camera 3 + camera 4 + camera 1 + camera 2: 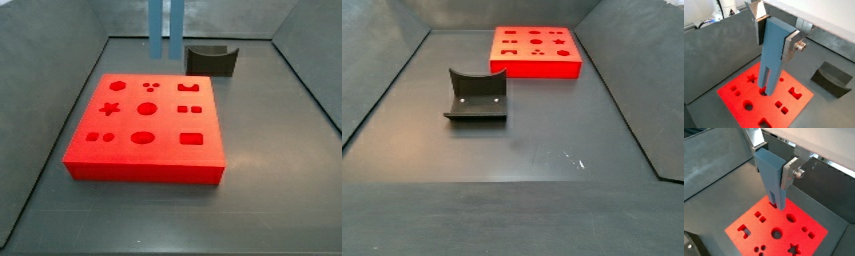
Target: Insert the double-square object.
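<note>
My gripper point(774, 37) is shut on the double-square object point(773, 55), a tall blue-grey peg that hangs upright with its two prongs pointing down. In both wrist views the silver fingers point(791, 172) clamp its upper part, with the gripper point(773, 163) around it. The prong tips hover above the flat red board point(794, 105) with its shaped holes point(794, 230). In a side view the peg point(168, 28) hangs over the far edge of the board point(167, 155); the gripper is above the frame. In a side view the board point(536, 69) shows without the peg.
A small dark grey block with a curved notch point(211, 60) stands behind the board, beside the peg, and it also shows elsewhere point(476, 95) point(832, 79) point(689, 245). Grey walls enclose the dark floor on all sides.
</note>
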